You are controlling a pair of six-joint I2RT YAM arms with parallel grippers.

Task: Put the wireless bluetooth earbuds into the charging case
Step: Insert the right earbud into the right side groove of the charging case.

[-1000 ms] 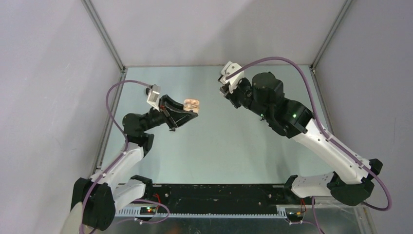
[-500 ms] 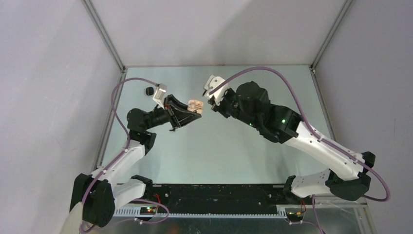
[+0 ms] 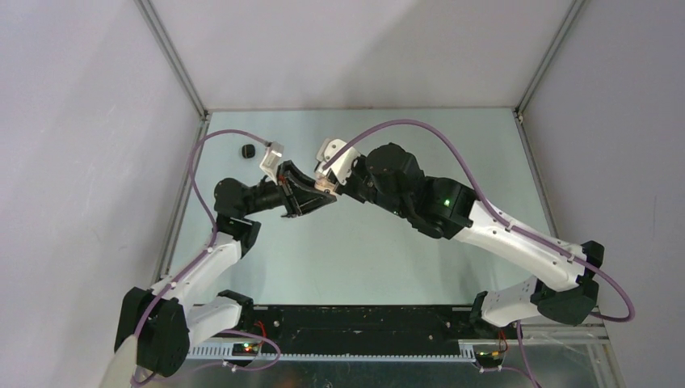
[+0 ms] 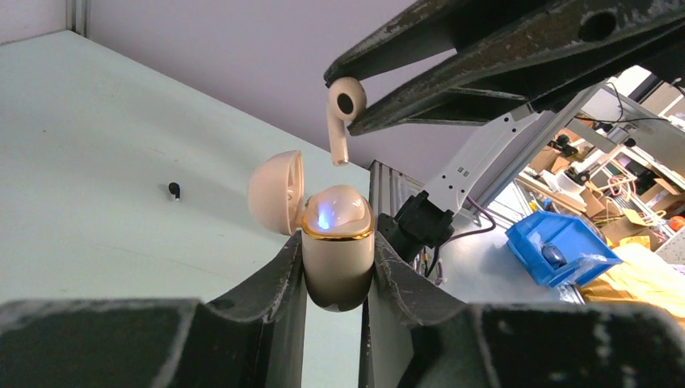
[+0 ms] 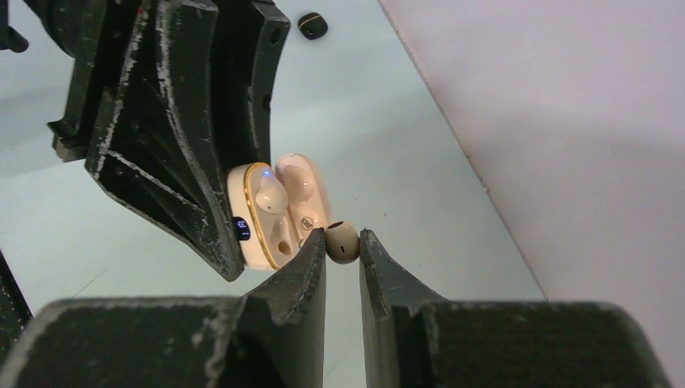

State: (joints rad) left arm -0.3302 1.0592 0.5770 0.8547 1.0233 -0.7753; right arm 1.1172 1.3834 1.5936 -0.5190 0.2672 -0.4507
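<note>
My left gripper [image 4: 338, 246] is shut on a beige charging case [image 4: 338, 259] with a gold rim, a blue light and its lid open, held above the table. One beige earbud [image 5: 271, 194] sits in the case [image 5: 271, 218]; the slot beside it is empty. My right gripper [image 5: 342, 241] is shut on the head of a second beige earbud [image 5: 342, 242]. In the left wrist view this earbud [image 4: 343, 113] hangs stem-down just above the open case. In the top view both grippers meet near the case [image 3: 323, 185].
A small black case [image 3: 248, 150] lies on the table at the far left, and it also shows in the right wrist view [image 5: 312, 25]. A tiny black object [image 4: 174, 190] lies on the table farther off. Grey walls enclose the table.
My right gripper has moved left with the earbud until it is right at the case. My left gripper shifted slightly and still holds the case.
</note>
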